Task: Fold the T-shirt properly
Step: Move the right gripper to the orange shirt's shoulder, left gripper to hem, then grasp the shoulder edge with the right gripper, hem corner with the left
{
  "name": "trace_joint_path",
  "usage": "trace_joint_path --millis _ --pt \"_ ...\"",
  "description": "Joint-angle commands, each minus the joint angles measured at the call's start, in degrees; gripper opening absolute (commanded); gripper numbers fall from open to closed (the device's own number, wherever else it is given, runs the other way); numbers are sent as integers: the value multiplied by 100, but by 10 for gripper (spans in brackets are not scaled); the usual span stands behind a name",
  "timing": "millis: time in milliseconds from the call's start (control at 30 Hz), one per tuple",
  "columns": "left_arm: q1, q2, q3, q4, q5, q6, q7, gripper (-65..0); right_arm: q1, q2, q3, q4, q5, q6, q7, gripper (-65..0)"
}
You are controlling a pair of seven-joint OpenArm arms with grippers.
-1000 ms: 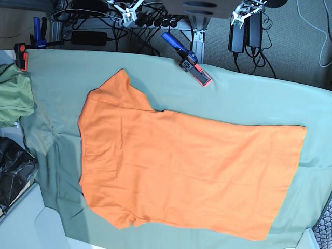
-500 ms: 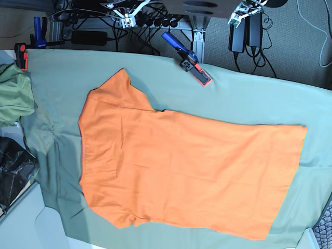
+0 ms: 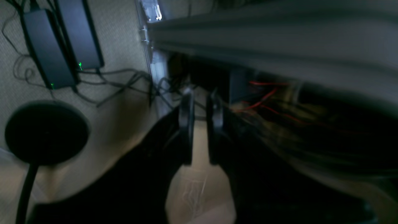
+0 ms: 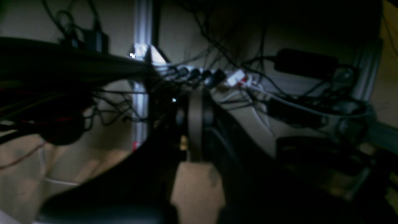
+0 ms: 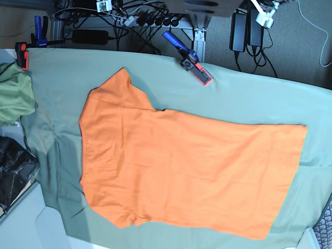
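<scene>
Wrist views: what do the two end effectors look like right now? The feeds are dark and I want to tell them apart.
Both show black, flat, blade-like fingers. The left end effector has two dark fingers with a narrow gap. The right end effector appears as one dark slab, no gap showing. In the base view only whitish tips show: left, right. No markings or cables on them are discernible.

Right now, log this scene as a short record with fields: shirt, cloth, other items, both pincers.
shirt: orange T-shirt spread flat, unfolded, sleeves toward base view's left
cloth: sage-green cloth under the shirt
other items: blue-and-red clamp on the cloth's far edge; olive garment at left
left pincer: narrow gap between fingers, holding nothing, off the table
right pincer: shut, empty, off the table
</scene>
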Motion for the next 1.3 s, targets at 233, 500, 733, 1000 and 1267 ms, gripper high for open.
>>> trace_joint_path --millis 233,500,733,1000,1267 --pt "1056 -225 -1060 2159 -1036 -285 667 -576 -1392 785 166 2098 1215 424 -236 -650" --pt "1963 -400 -1652 4277 -2015 -285 1322 -357 -1718 828 918 3995 2354 422 -1871 -642" --pt "2201 -612 -1934 5567 -2310 -285 1923 -350 -1589 769 1279 5392 3368 415 -1899 -314" --pt "2184 -1010 -1978 5746 -2465 -285 1875 -348 -535 -15 1276 5401 3488 -603 -2326 -314" --pt "2081 -1386 -1978 5746 -2570 -285 1862 -284 295 -671 1279 4664 3274 -761 -2323 -314"
